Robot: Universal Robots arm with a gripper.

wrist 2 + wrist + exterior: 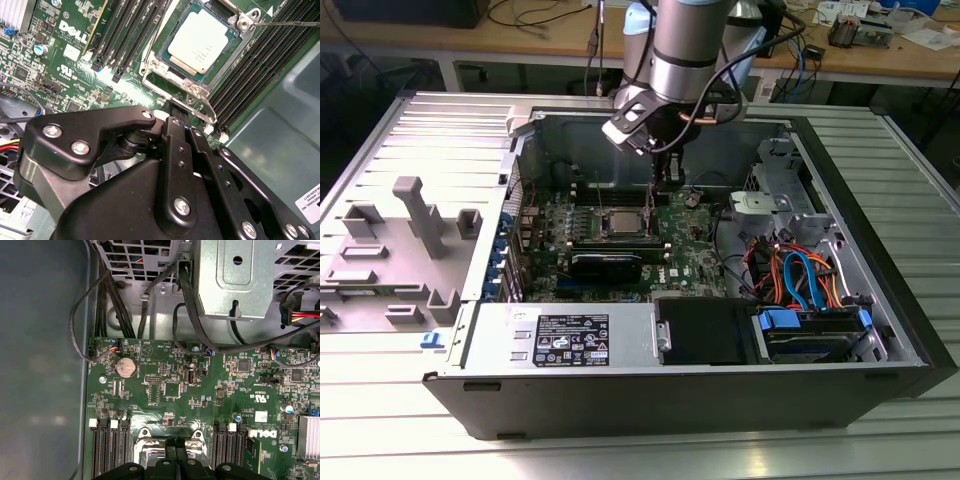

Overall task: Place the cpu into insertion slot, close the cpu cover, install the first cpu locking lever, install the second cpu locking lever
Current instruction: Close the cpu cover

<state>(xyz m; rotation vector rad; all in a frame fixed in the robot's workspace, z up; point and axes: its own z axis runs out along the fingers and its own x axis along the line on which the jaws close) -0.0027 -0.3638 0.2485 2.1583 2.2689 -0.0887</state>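
The cpu (202,40) lies flat in the insertion slot (150,67), its silver top showing beside the cpu cover (197,90), which is still raised at the socket's edge. In the exterior view the cpu (620,222) sits mid-board, with two thin locking levers (601,203) (651,197) standing upright beside it. One lever (290,22) runs past the socket's corner. My gripper (177,107) is shut, its fingertips pressed together at the cover's near edge. The gripper (665,180) hangs just behind the socket and also appears at the socket (176,454).
Long black memory slots (127,35) flank the socket. A black heatsink block (605,265) lies in front of it. The power supply (560,335), drive cage and cables (800,280) and case walls hem in the board. A grey fixture (400,240) sits on the exterior view's left.
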